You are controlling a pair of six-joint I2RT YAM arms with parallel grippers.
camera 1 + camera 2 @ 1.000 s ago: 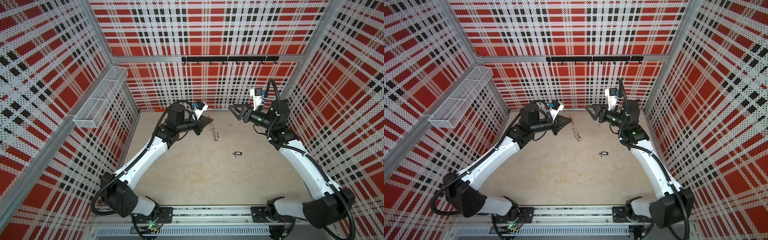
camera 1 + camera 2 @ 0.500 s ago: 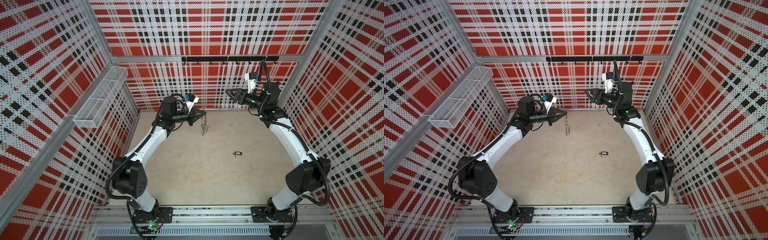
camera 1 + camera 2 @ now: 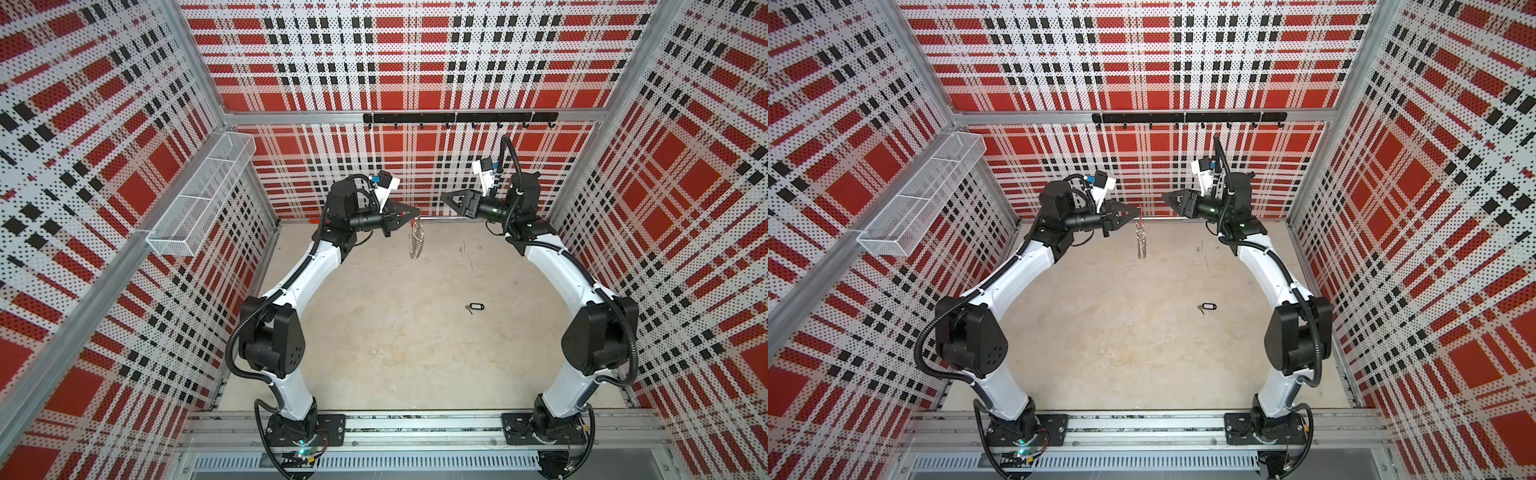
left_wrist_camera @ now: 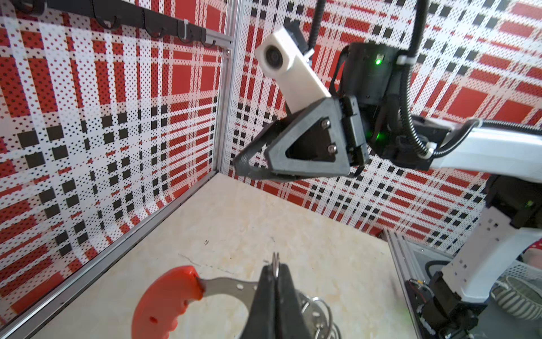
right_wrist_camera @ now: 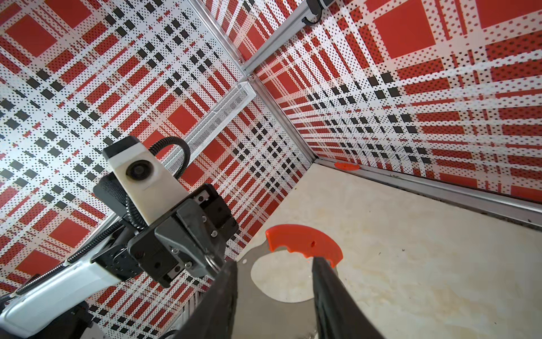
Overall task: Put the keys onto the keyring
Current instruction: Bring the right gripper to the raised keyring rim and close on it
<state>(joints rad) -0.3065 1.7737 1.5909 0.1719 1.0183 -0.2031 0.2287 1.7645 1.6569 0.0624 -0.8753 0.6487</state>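
The keyring (image 3: 417, 243) (image 3: 1142, 244), a grey band with a red segment (image 4: 164, 299) and several silver split rings, hangs in the air near the back wall. My left gripper (image 3: 417, 214) (image 3: 1138, 212) (image 4: 275, 267) is shut on its rim. My right gripper (image 3: 444, 198) (image 3: 1165, 198) (image 5: 272, 262) faces it from the right, open, a short gap away and holding nothing. The right wrist view shows the band and red segment (image 5: 305, 243) beyond the spread fingers. The keys (image 3: 476, 307) (image 3: 1207, 308), a black tag with a small silver key, lie on the floor right of centre.
A white wire basket (image 3: 199, 199) hangs on the left wall. A black hook rail (image 3: 457, 118) runs along the back wall. A small orange piece (image 5: 346, 165) lies at the foot of the back wall. Both arm bases stand at the front rail.
The left gripper has lifted the dangling keyring a little higher. Both arms have raised their elbows. The right gripper's jaws have narrowed while it stayed facing the keyring.
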